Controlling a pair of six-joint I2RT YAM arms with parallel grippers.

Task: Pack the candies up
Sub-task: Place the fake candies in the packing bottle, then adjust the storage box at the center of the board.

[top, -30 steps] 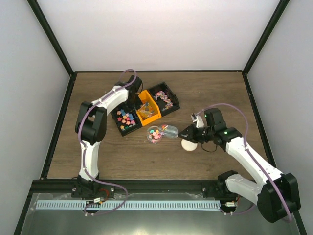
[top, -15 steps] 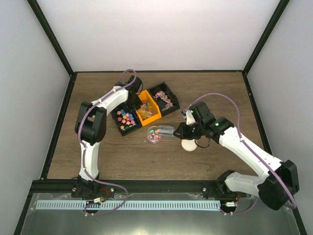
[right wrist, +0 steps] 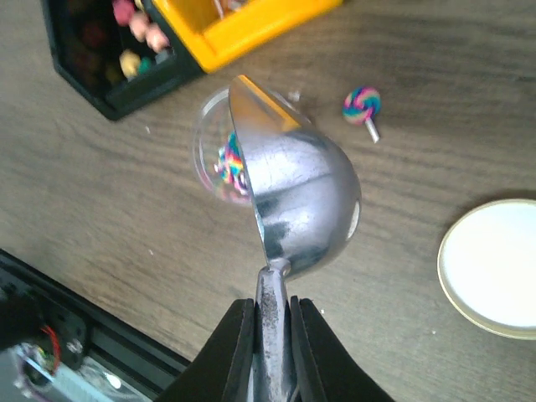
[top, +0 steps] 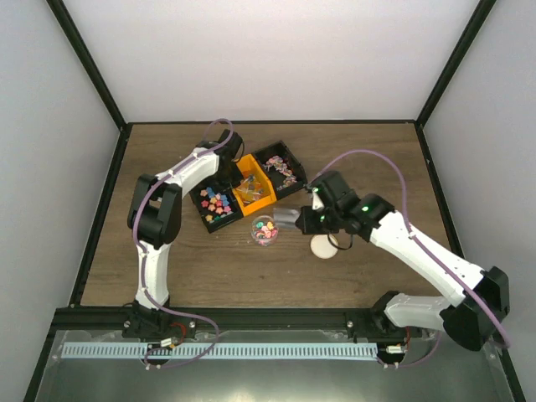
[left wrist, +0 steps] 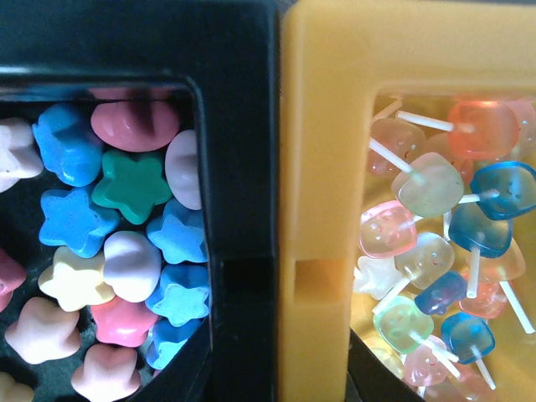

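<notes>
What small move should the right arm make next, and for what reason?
Probably lift the scoop away from the jar. The jaws grip its handle, and its bowl is tipped above the open jar, which holds some candies, so its load has likely dropped inside.

Right tool [right wrist: 270, 316] at 6 o'clock, clamped on metal scoop [right wrist: 297, 209] handle | scoop bowl tilted, overlapping clear jar [right wrist: 209, 142] holding candies [right wrist: 228, 167] | swirl lollipop [right wrist: 362, 105] on counter [right wrist: 126, 218], 1 o'clock | cream lid [right wrist: 494, 268], 4 o'clock | yellow bin [right wrist: 251, 25], black bin [right wrist: 92, 79], 11 o'clock
</notes>
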